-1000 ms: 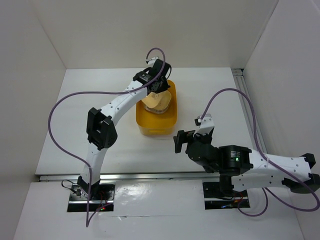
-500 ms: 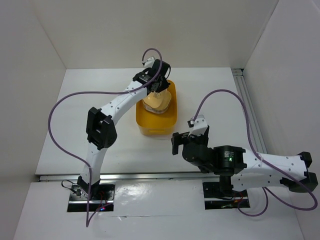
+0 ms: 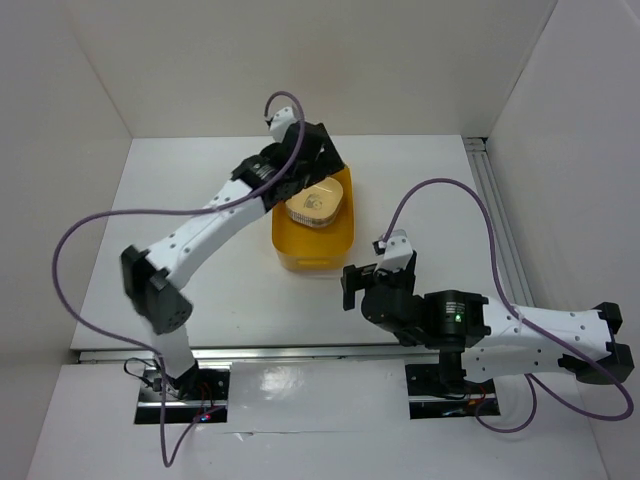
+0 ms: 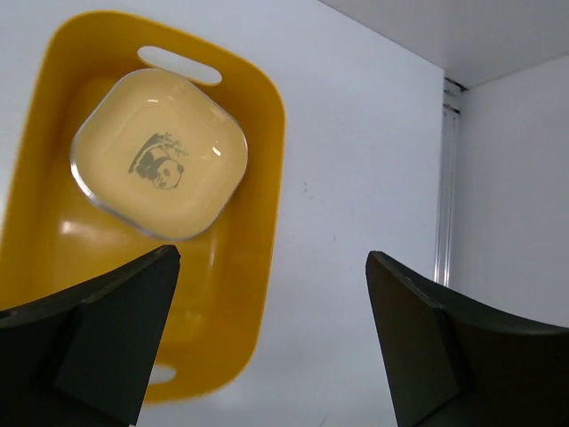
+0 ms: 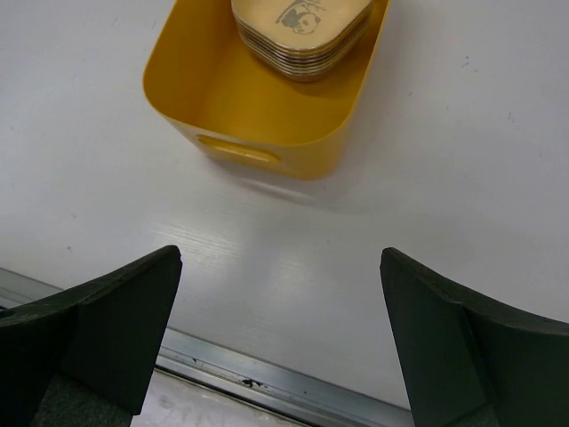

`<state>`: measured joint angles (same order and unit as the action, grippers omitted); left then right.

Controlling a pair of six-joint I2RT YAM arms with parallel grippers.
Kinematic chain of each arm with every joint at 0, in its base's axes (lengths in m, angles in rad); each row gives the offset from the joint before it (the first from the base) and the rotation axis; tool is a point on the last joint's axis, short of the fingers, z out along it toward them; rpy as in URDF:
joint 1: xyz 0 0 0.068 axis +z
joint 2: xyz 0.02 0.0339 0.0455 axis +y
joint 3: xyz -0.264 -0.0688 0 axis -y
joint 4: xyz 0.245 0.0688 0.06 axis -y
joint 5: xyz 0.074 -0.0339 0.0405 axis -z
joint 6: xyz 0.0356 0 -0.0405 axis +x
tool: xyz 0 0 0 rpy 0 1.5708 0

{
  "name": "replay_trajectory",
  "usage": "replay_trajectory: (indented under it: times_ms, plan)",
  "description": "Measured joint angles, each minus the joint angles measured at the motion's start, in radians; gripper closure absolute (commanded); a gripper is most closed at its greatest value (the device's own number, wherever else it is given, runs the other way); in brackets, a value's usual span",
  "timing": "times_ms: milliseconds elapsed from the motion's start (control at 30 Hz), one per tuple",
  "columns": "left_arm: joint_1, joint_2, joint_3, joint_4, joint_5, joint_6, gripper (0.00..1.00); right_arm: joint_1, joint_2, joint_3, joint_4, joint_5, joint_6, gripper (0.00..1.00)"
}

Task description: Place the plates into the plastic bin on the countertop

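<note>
The plastic bin (image 3: 300, 258) is a yellow-orange tub on the white countertop (image 3: 420, 190). A stack of plates (image 3: 317, 203) lies in its far half, and the top one is cream-yellow with a small panda print. My left gripper (image 3: 312, 168) hangs open above the bin's far left end, with nothing between its fingers. In the left wrist view the plates (image 4: 160, 165) sit inside the bin (image 4: 267, 116), beyond my open left gripper (image 4: 271, 258). My right gripper (image 3: 350, 283) stands open and empty just in front of the bin. Its wrist view shows the bin (image 5: 258, 133) and the plates (image 5: 302, 31) ahead of my right gripper (image 5: 280, 253).
White walls close in the left, back and right sides. A metal rail (image 3: 490, 190) runs along the right wall and another (image 5: 267, 378) along the near edge. Purple cables loop over both arms.
My left gripper has opened and let the top plate go onto the stack, then drawn up and back to the left. The right gripper shifted slightly left, staying open.
</note>
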<state>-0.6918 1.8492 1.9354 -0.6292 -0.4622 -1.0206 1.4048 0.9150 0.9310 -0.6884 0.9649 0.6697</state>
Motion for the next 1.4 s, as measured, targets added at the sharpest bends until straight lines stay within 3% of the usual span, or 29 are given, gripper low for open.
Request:
replay_trajectory:
  times_ms: [300, 433, 533, 933, 1400]
  plan:
    - [-0.093, -0.769, -0.544, -0.005, -0.084, 0.168, 0.01, 0.0, -0.004, 0.098, -0.214, 0.024, 0.172, 0.0]
    - [-0.098, -1.081, -0.8, -0.091, -0.076, 0.207, 0.01, 0.0, -0.018, 0.101, -0.283, 0.02, 0.221, 0.0]
    - [-0.098, -1.231, -0.89, -0.187, -0.06, 0.209, 0.01, 0.0, -0.058, 0.098, -0.293, 0.011, 0.231, 0.0]
    - [-0.1, -1.483, -0.95, -0.321, -0.031, 0.193, 0.01, 0.0, -0.215, 0.044, -0.301, -0.073, 0.225, 0.0]
    - [-0.1, -1.522, -0.963, -0.345, -0.053, 0.148, 0.01, 0.0, -0.214, 0.011, -0.303, -0.104, 0.22, 0.0]
